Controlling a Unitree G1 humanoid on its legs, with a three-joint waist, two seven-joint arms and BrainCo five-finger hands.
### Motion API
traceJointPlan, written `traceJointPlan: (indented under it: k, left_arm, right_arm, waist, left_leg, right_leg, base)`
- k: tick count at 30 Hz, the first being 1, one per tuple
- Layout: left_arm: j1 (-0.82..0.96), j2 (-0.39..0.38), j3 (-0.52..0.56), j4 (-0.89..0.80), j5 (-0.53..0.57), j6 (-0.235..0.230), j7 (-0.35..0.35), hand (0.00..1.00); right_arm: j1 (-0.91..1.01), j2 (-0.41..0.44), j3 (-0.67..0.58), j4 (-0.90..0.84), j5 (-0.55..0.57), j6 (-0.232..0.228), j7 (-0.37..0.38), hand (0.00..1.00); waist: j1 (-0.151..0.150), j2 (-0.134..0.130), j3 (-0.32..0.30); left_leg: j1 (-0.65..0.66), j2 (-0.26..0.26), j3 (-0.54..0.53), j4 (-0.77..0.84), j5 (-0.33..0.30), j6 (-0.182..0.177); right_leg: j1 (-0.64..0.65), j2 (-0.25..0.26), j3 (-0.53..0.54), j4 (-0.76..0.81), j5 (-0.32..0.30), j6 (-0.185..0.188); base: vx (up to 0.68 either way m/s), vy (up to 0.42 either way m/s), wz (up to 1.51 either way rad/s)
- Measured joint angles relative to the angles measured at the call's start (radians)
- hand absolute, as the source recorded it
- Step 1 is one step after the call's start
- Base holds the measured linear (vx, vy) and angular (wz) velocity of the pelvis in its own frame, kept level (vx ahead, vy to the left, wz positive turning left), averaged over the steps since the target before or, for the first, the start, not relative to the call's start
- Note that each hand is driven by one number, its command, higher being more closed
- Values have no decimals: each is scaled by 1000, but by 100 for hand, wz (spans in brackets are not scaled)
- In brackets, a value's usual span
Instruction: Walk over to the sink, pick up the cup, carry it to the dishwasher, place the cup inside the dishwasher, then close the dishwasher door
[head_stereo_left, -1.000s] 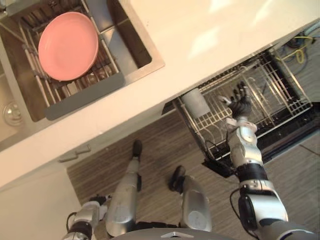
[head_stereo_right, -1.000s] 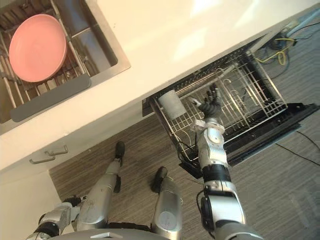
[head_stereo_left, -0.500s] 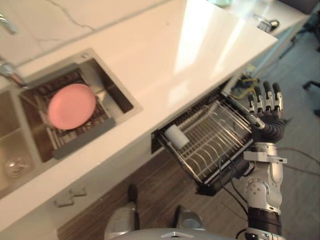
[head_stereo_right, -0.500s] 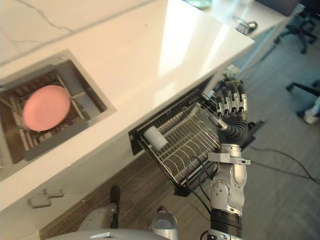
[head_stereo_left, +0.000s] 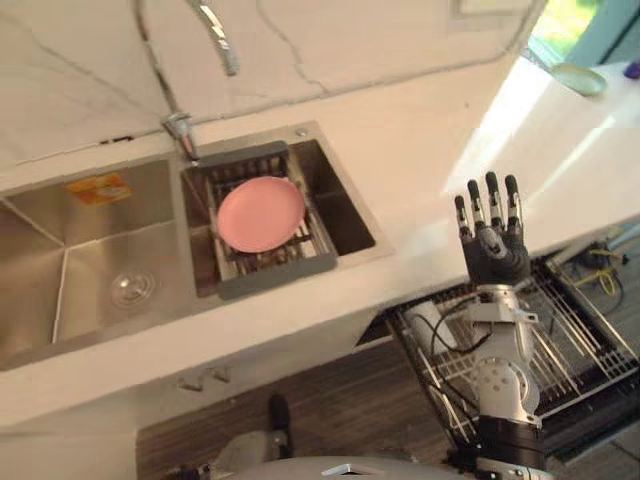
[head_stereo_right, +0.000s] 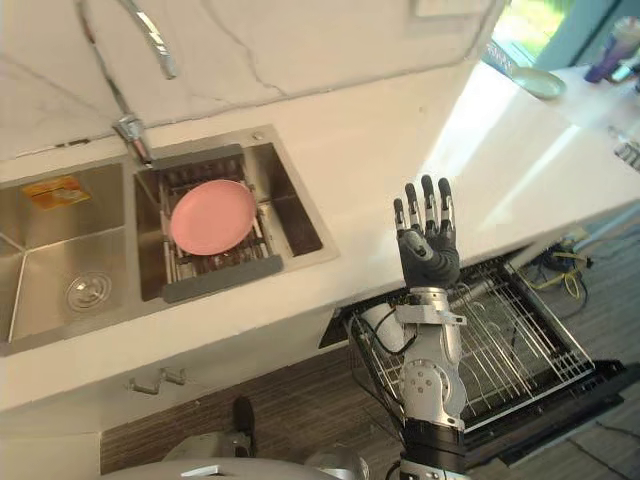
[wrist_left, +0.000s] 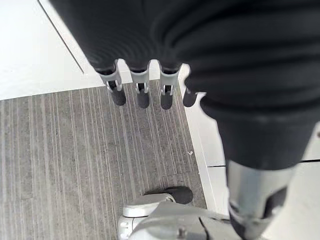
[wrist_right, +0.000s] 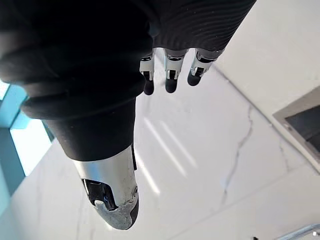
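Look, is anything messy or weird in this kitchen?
Nothing is spilled or broken. The dishwasher rack sticks out from under the counter with the white cup in it. The right hand is raised, open and empty; the left hand hangs open over the floor.

An orange-and-yellow sticker (head_stereo_left: 100, 187) on the back wall of the steel sink (head_stereo_left: 40, 290) bears print too small to make out; nothing else in the kitchen offers legible words or numbers.
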Motion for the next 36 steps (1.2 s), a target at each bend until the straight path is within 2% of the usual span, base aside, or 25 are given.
traceJointPlan:
  k: [1, 2, 3, 4, 5, 7, 8, 10, 11, 17, 21, 23, 26, 27, 29, 30, 32, 36]
  left_arm:
    - [0, 6, -6, 0, -15, 0, 0, 0]
    - [-2, 18, -23, 1, -37, -1, 0, 0]
    - [-7, 32, -23, 2, -47, -1, 1, 0]
    - [-21, 38, -21, 14, -47, 3, 10, 0]
    - [-32, 44, -20, 23, -47, 6, 12, 0]
    - [-53, 45, -20, 38, -45, 23, 7, 0]
    - [-52, 45, -19, 40, -36, 30, 3, 0]
    - [-52, 44, -9, 39, -4, 38, -16, 0]
    - [-34, -2, 67, 33, 92, 39, -80, 0]
    - [-33, -3, 67, 33, 90, 41, -80, 0]
    - [-33, -12, 93, 37, 47, 67, -79, 0]
    - [-33, -21, 96, 33, 29, 66, -74, 0]
    - [-34, -34, 94, 26, 26, 55, -17, 0]
    - [-36, -35, 94, 22, 12, 55, -6, 0]
    - [-38, -36, 94, 1, -8, 57, 11, 0]
    - [-37, -37, 94, -8, -7, 57, 24, 0]
    - [-55, -37, 93, -9, -6, 58, 41, 0]
    - [-72, -32, 85, -7, 0, 69, 52, 0]
  right_arm:
    - [14, 3, 6, 0, 0, -8, -7, 0]
    - [35, 19, 13, 1, -1, -27, -23, 0]
    - [47, 39, 13, 2, -1, -37, -28, 0]
    - [55, 51, 8, 1, -1, -45, -44, 0]
    - [61, 53, -4, -1, -1, -52, -54, 0]
    - [66, 52, -37, -7, 4, -70, -61, 0]
    - [73, 52, -43, -10, 6, -81, -62, 0]
    - [100, 51, -61, -37, 6, -88, -63, 0]
    - [95, 48, -135, -48, 23, -111, -69, 0]
    - [94, 48, -136, -51, 23, -111, -70, 0]
    - [66, 38, -129, -52, 22, -96, -94, 0]
    - [47, 14, -125, -55, 8, -70, -109, 0]
    - [14, -35, -95, -55, -82, 38, -117, 0]
    - [10, -47, -81, -53, -113, 68, -114, 0]
    - [9, -77, -60, -53, -193, 124, -98, 0]
    - [10, -99, -58, -47, -270, 140, -89, 0]
    - [9, -155, -39, -42, -371, 146, -82, 0]
    - [3, -289, 16, -42, -601, 143, -13, 0]
  waist:
    - [0, -7, -5]
    - [-7, -20, -15]
    - [-14, -28, -16]
    - [-25, -51, -18]
    - [-28, -63, -24]
    - [-33, -66, -25]
    - [-42, -66, -26]
    - [-49, -66, -26]
    - [-69, -24, -49]
    - [-69, -21, -47]
    - [-53, -13, -46]
    - [-37, 1, -42]
    - [-29, 15, -43]
    - [-24, 13, -43]
    - [-17, 15, -43]
    - [-19, 17, -43]
    - [-25, 17, -44]
    - [-50, 15, -44]
  left_leg:
    - [4, 0, -11, 0, -3, 3]
    - [11, 0, -57, 1, -9, 10]
    - [8, 3, -96, 5, -8, 17]
    - [11, 6, -142, 7, -5, 22]
    - [14, 6, -169, 7, -7, 24]
    - [40, 1, -219, 7, -16, 26]
    - [47, -4, -218, 1, -27, 26]
    - [64, -21, -212, 1, -38, 27]
    - [133, -6, -114, 0, -129, -16]
    - [134, -6, -131, 1, -125, -20]
    - [129, 2, -145, 7, -118, -27]
    - [118, 10, -142, 7, -118, -36]
    - [108, 26, -111, 15, -127, -59]
    - [92, 31, -98, 46, -141, -78]
    - [80, 50, -61, 89, -170, -98]
    - [79, 60, -49, 101, -180, -106]
    - [82, 74, -34, 102, -186, -114]
    - [89, 82, -17, 101, -186, -115]
  right_leg:
    - [-31, -5, 31, 61, 40, -60]
    - [-94, 10, 118, 158, 63, -85]
    - [-133, 54, 180, 200, -29, -28]
    - [-166, 125, 231, 194, -118, -4]
    - [-183, 173, 257, 154, -162, 8]
    - [-210, 259, 303, 15, -195, 41]
    - [-230, 278, 329, -32, -190, 50]
    - [-244, 272, 346, -87, -165, 64]
    - [-116, 321, 384, -414, 13, 36]
    - [-101, 320, 366, -429, 13, 37]
    - [-65, 325, 327, -498, 30, 36]
    - [-45, 326, 288, -554, 56, 41]
    - [-28, 331, 236, -632, 98, 47]
    - [-29, 331, 228, -645, 110, 43]
    - [-28, 343, 232, -655, 120, 35]
    - [-26, 353, 238, -660, 121, 33]
    - [-26, 367, 249, -665, 122, 32]
    - [-27, 376, 254, -664, 123, 32]
  base:
    - [175, 92, 65]
    - [160, 51, 73]
    - [163, -4, 102]
    - [149, -33, 104]
    - [144, -34, 100]
    - [92, -59, 88]
    - [40, -74, 77]
    - [48, -61, 65]
    - [49, -35, 34]
    - [1, 1, 6]
    - [31, 9, 21]
    - [29, 10, 5]
    - [44, -10, -15]
    - [49, -41, -40]
    - [33, -80, -40]
    - [40, -105, -27]
    - [38, -104, -25]
    - [9, -38, -15]
